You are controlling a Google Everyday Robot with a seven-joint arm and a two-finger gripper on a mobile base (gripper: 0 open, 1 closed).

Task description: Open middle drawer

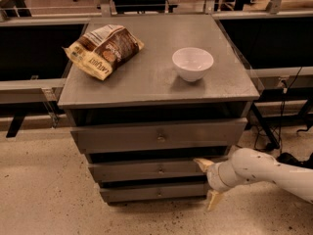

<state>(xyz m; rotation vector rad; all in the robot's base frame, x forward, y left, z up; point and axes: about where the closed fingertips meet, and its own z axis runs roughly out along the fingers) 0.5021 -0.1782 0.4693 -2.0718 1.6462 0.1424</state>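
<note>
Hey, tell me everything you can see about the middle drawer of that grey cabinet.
The grey middle drawer shows a long, flat front that looks like painted wood, with one small round metal knob at its centre. It sits second of three below the grey tabletop and looks shut, with none of its inside showing. The robot's white hand is at its right end, open. The upper finger overlaps the front's right end, but contact cannot be told.

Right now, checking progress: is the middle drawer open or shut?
Shut: the middle drawer shows its front, no inside. The gripper, fingers spread, is at its right end.
</note>
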